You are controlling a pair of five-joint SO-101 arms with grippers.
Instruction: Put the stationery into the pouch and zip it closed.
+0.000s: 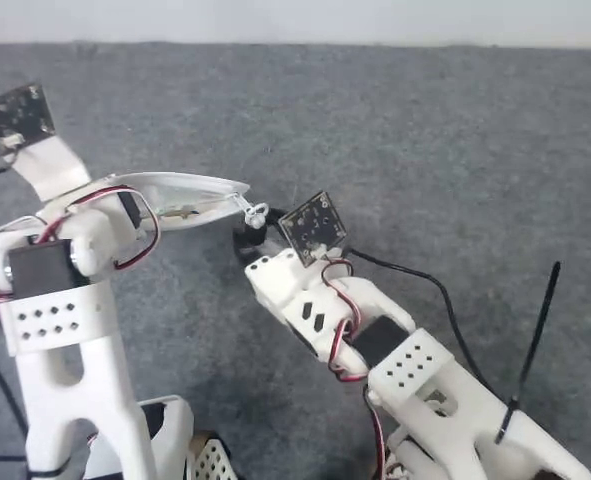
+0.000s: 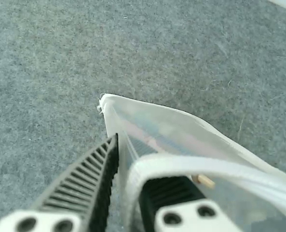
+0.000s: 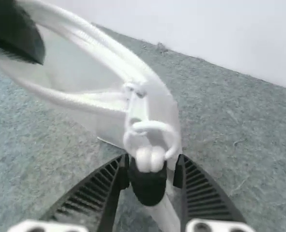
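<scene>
A translucent white pouch [image 1: 190, 195] hangs above the grey carpet between the two arms. My left gripper [image 2: 128, 154] is shut on one end of the pouch [image 2: 181, 130], with its wall pinched between the fingers. Coloured stationery shows faintly through the wall, and a wooden tip [image 2: 203, 181] sits inside. At the other end, my right gripper [image 3: 150, 166] is part open around the zipper pull [image 3: 146, 129], a white cord loop with a bead. In the high view that right gripper [image 1: 250, 240] sits just below the zipper pull [image 1: 256, 211]. The pouch [image 3: 84, 77] gapes open beyond the slider [image 3: 133, 90].
Grey carpet [image 1: 425, 130] covers the table up to a pale wall at the back. A black cable [image 1: 430, 285] trails from the right arm, and a thin black strap [image 1: 535, 335] sticks up near its base.
</scene>
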